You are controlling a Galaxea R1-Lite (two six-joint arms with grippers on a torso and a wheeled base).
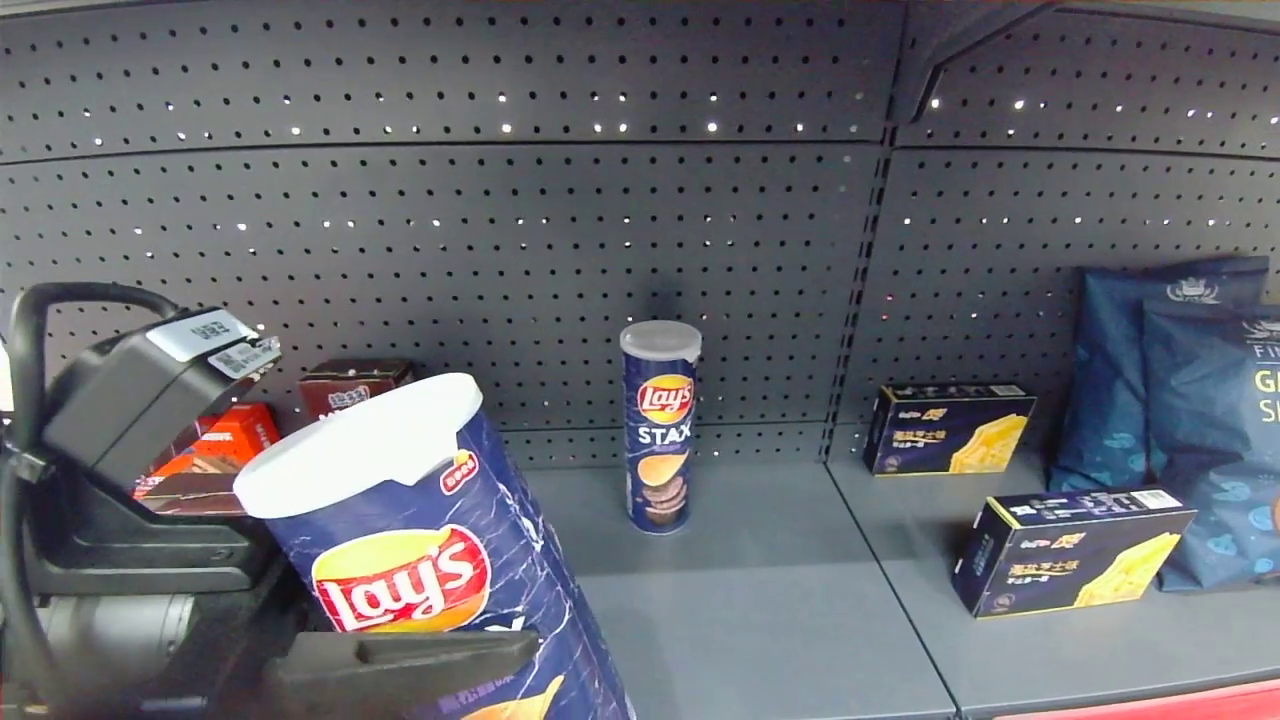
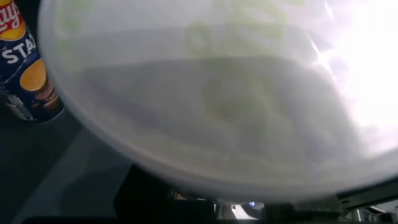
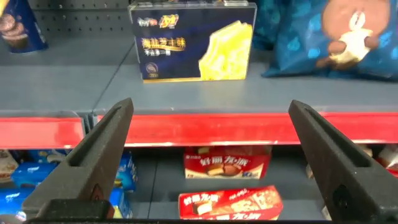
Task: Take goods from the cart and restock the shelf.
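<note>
L grip (image 1: 400, 650) clamped on can (image 1: 400, 500), tilted, front-left of 2nd can (image 1: 660, 430) | R grip (image 3: 211, 112) wide open, empty, at shelf (image 1: 760, 600) lip | you: square can upright, set base flat beside 2nd can w/o bumping it, then release.

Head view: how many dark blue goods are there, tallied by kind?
Dark blue cardboard chip cans, pale plastic lids: 2 (one held by left gripper)
Dark blue and yellow cardboard boxes: 2
Dark blue plastic snack bags: 2
Total: 6

The held can (image 1: 420, 540) and standing can (image 1: 661, 430) bore a logo. The rear box (image 1: 948, 430) and front box (image 1: 1075, 550) bore script.
</note>
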